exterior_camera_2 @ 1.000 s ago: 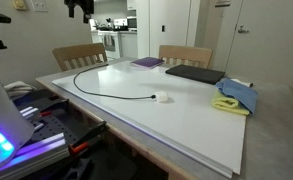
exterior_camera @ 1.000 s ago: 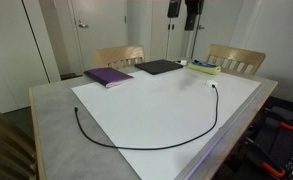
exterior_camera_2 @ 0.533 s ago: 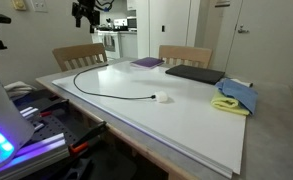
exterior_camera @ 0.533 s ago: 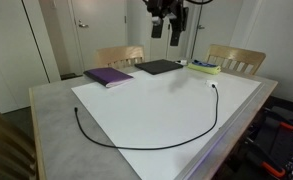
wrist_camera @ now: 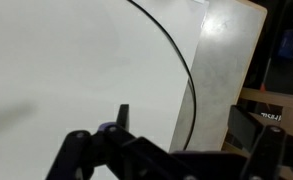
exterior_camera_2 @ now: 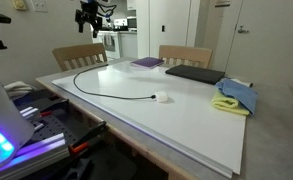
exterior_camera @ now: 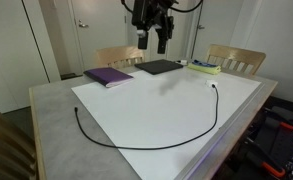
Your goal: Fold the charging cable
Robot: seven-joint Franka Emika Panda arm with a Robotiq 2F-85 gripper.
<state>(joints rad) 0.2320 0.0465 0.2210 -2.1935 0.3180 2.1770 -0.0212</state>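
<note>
The hand (exterior_camera: 152, 44) hangs high above the white sheet, nearer than the purple book (exterior_camera: 108, 76) and a flat black pad (exterior_camera: 159, 67). Its fingers are spread apart and grip nothing. It touches nothing, with open air all round it and below it.

A large white sheet (exterior_camera: 156, 108) covers most of the grey surface, leaving a bare grey border at the near and side edges. The middle of the sheet is free. The book, the pad and a blue and yellow cloth (exterior_camera_2: 236, 97) all lie along the far side. Two wooden chairs (exterior_camera: 119, 56) (exterior_camera: 236, 58) stand against the far edge, and beyond one side edge dark clutter sits lower down.

The charging cable (exterior_camera: 146, 148) lies flat on the white sheet, unfolded, in one wide open curve. It is a very thin black line. One end sits near the bare border, the middle sweeps close to the sheet's near edge, and the other end runs up to a small white plug (exterior_camera: 214, 86). The plug (exterior_camera_2: 162, 98) rests on the sheet, well apart from the cloth. In the wrist view the cable (wrist_camera: 188, 78) arcs across the sheet close to its edge, ahead of the hand (wrist_camera: 171, 150).
</note>
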